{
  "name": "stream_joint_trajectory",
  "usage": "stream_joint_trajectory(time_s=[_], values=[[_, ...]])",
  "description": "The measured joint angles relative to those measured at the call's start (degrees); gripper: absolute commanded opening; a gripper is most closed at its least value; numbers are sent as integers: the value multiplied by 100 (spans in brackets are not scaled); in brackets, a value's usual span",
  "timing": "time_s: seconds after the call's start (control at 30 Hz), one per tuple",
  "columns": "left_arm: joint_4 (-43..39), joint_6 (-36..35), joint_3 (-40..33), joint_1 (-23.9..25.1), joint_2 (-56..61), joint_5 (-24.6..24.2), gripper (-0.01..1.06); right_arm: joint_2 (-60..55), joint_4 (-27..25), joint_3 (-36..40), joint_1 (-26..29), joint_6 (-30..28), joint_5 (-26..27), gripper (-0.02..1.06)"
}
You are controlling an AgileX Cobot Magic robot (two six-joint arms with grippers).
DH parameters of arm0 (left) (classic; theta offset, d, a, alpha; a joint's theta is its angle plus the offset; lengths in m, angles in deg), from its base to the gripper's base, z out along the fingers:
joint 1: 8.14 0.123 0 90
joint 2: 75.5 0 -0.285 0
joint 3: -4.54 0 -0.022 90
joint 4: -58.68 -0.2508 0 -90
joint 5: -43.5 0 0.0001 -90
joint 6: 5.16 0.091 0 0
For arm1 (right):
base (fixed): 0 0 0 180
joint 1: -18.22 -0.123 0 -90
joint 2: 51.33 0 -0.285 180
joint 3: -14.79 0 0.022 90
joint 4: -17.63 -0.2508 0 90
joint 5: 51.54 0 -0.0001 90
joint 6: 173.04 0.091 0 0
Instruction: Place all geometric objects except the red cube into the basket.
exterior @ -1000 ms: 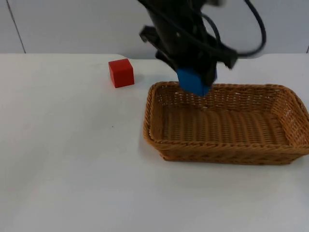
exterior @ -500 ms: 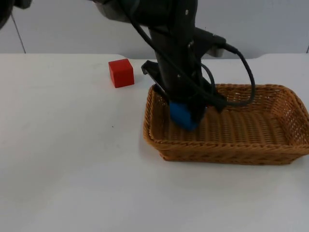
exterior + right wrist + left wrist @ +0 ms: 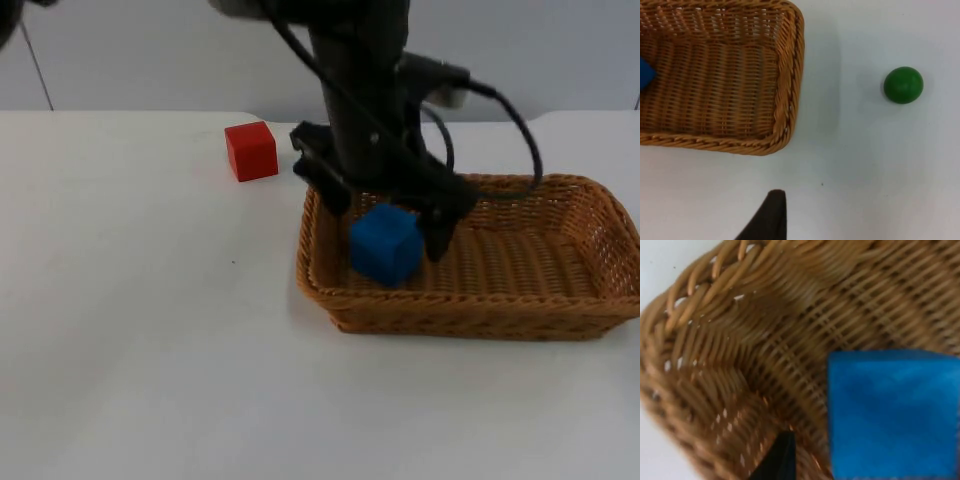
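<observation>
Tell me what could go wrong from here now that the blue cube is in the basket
The left pincer stands open astride the blue cube inside the basket, close to its near-left wall. Lifting off at an angle could snag the weave or nudge the cube.

The green ball lies on the table beyond the basket's end and could roll at a careless touch from the waiting right pincer.

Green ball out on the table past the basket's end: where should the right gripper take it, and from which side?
Grip the green ball across its widest middle, coming straight down from above. It is round, so no side is better, and it sits alone on the white table, apart from the basket, leaving room for both fingers. Close gently; it will probably roll if nudged.
</observation>
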State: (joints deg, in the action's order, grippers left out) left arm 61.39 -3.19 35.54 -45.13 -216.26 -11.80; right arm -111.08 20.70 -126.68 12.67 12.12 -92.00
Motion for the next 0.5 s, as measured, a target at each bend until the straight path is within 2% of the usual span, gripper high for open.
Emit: stream_joint_trajectory(time_s=[0.17, 0.4, 0.5], values=[[47, -9, 61, 0, 695, -496, 102, 0, 0, 0, 0, 0, 0, 105], [47, -23, 85, 0, 1394, -710, 102, 0, 0, 0, 0, 12, -11, 105], [47, 2, 85, 0, 1538, -994, 102, 0, 0, 0, 0, 12, -11, 105]])
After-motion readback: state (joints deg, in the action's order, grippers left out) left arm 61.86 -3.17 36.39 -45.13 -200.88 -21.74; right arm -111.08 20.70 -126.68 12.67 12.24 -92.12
